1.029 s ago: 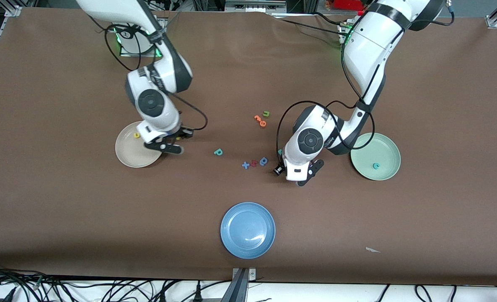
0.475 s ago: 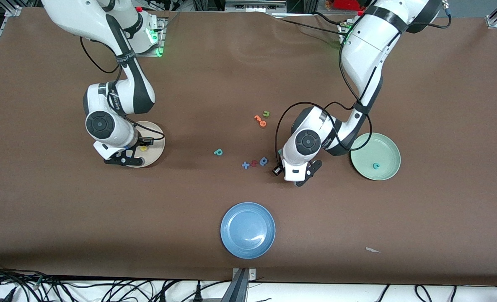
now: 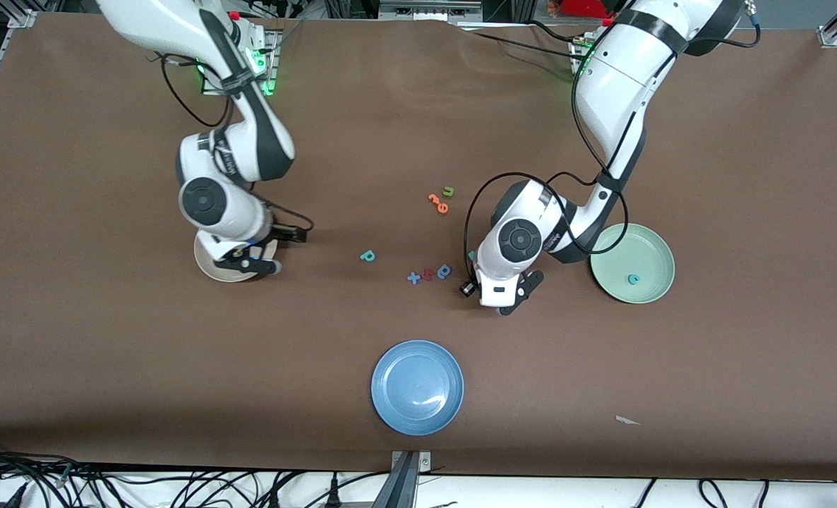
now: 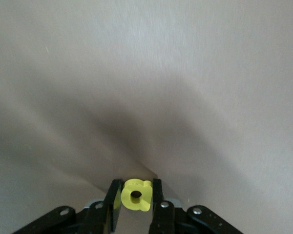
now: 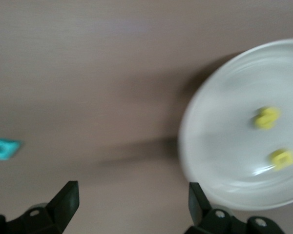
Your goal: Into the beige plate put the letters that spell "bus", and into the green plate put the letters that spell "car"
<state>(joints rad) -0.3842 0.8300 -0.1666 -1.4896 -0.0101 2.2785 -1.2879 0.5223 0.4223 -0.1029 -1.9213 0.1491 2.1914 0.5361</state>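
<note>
Brown table (image 3: 108,339) is holding three plates. Beige plate (image 3: 210,267) w/ two yellow letters (image 5: 267,117); right gripper (image 3: 249,262) hanging over it, jaws spread, empty. Left gripper (image 4: 136,207) clenching yellow a (image 4: 136,195) near green plate (image 3: 655,247), which is holding teal c (image 3: 633,279). Lift straight before carrying.

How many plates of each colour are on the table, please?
Beige plate: 1
Green plate: 1
Blue plate: 1
Total: 3
</note>
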